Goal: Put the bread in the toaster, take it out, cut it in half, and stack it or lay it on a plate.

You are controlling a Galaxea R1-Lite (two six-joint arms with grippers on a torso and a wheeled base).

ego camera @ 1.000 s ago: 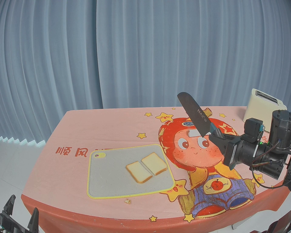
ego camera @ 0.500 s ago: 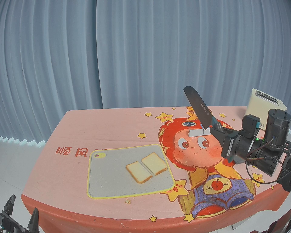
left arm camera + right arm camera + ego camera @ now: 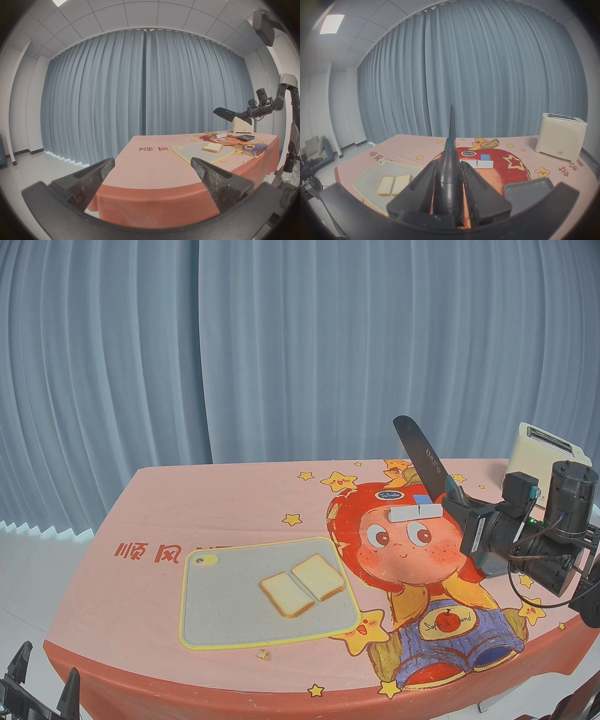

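Observation:
Two toasted bread halves (image 3: 286,594) (image 3: 318,577) lie side by side on the grey, yellow-rimmed cutting board (image 3: 219,615) at the table's front left. My right gripper (image 3: 459,505) hangs above the table's right side, shut on the handle of a black knife (image 3: 422,457) whose blade points up and away. The knife handle (image 3: 447,168) sits between the fingers (image 3: 475,184). A cream toaster (image 3: 544,459) stands at the far right behind that arm. A dark grey plate (image 3: 526,193) lies in front of the toaster. My left gripper (image 3: 153,168) is open, low off the table's left front corner.
A small white block with a blue piece (image 3: 415,512) lies mid-table on the cartoon cloth. A crumb (image 3: 263,654) rests by the board's front edge. The table's front edge runs close to the board. Curtains hang behind.
My right arm has drawn back to the right toward the toaster, carrying the knife with it. The bread halves and left gripper have not moved.

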